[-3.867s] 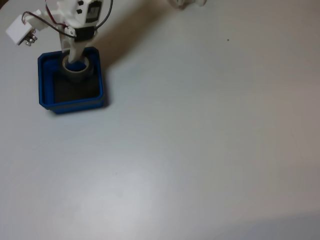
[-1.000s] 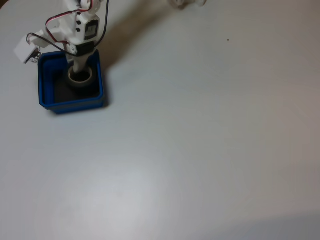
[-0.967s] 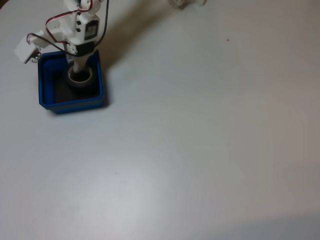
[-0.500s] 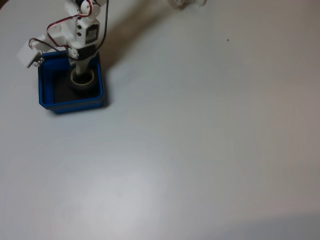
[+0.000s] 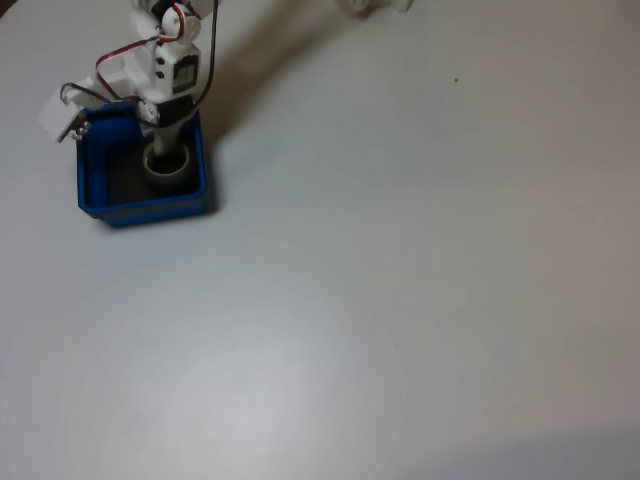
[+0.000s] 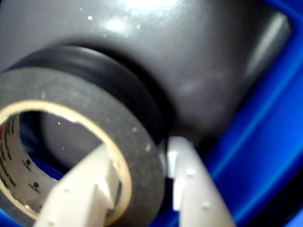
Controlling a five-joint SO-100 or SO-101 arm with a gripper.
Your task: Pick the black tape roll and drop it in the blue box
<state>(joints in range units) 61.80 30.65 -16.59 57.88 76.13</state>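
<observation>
The blue box point(image 5: 140, 207) sits at the far left of the white table in the fixed view. Inside it, toward the right rear, lies the black tape roll point(image 5: 168, 178) with its pale core. My gripper point(image 5: 163, 155) reaches down into the box from above. In the wrist view the black tape roll point(image 6: 85, 90) hangs just over the box's dark grey floor, beside the blue box wall point(image 6: 265, 142). My gripper point(image 6: 139, 146) is shut on the ring's wall, with one white finger point(image 6: 85, 189) inside the core and the other finger point(image 6: 189, 184) outside.
The arm's white wrist camera block point(image 5: 60, 115) overhangs the box's rear left corner. A white object point(image 5: 375, 5) pokes in at the top edge. The table point(image 5: 400, 280) spreads wide and bare to the right and front of the box.
The tape roll has come down from near the box's rear rim to deeper inside the box. The arm's wrist has drifted slightly right and to the front over the last second.
</observation>
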